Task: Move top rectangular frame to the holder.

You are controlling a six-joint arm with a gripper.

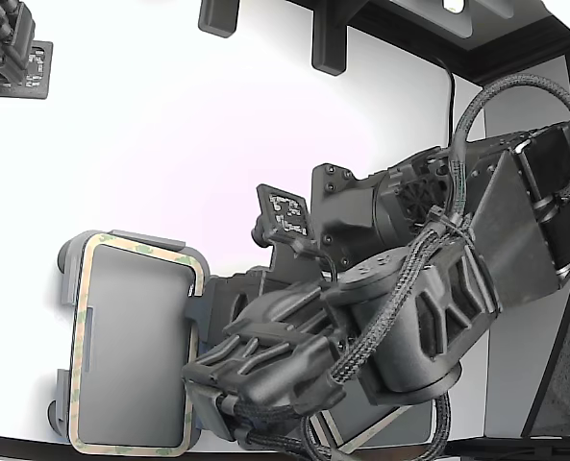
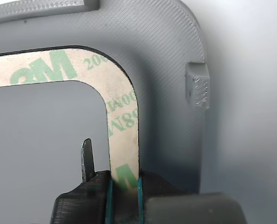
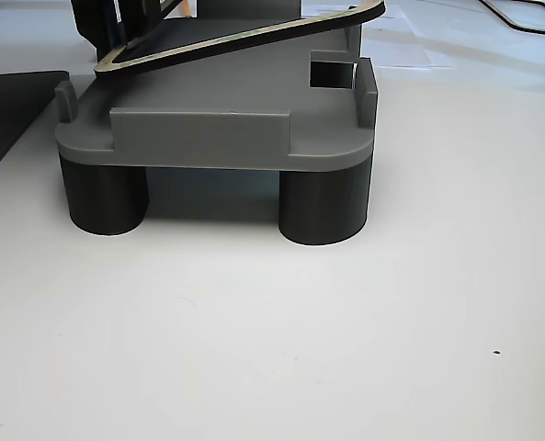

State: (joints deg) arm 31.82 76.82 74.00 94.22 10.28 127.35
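Hanging tilted over the holder, the top rectangular frame sits with one end low near a raised tab and the other end lifted, as your other view shows. In your wrist view the frame shows tan backing with green print, and your gripper has its two fingers pinched shut on one side of it, over the grey tray surface beside a small edge tab. In the exterior view the frame lies roughly over the holder's outline on the white table, with the dark arm reaching in from the exterior view's right.
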